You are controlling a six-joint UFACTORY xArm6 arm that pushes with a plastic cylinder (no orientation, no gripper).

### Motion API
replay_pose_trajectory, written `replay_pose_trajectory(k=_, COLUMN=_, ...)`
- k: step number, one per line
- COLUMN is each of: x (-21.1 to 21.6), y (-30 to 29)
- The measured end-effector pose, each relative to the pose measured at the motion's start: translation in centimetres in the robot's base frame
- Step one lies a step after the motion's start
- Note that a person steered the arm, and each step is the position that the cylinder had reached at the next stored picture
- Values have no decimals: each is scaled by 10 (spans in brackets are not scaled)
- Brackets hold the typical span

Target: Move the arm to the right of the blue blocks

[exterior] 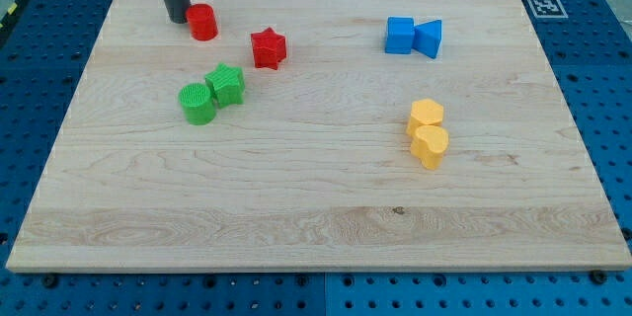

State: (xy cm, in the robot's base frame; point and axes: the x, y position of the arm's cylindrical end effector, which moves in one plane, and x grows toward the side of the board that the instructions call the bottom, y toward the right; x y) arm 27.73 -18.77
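Observation:
Two blue blocks sit side by side at the view's upper right: a blue cube and a blue triangular block touching its right side. My tip is at the view's upper left, far to the left of the blue blocks. It stands just left of a red cylinder, close to it or touching.
A red star lies right of the red cylinder. A green cylinder and a green star touch below it. A yellow hexagonal block and a yellow heart-shaped block sit below the blue blocks. The wooden board rests on a blue perforated table.

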Motion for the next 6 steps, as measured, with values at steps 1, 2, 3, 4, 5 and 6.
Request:
replay_pose_trajectory(k=1, x=12, y=9)
replay_pose_trajectory(k=2, x=18, y=10)
replay_pose_trajectory(k=3, x=17, y=-9)
replay_pose_trajectory(k=4, x=-11, y=-28)
replay_pose_trajectory(k=5, x=-45, y=-13)
replay_pose_trajectory(k=6, x=-60, y=53)
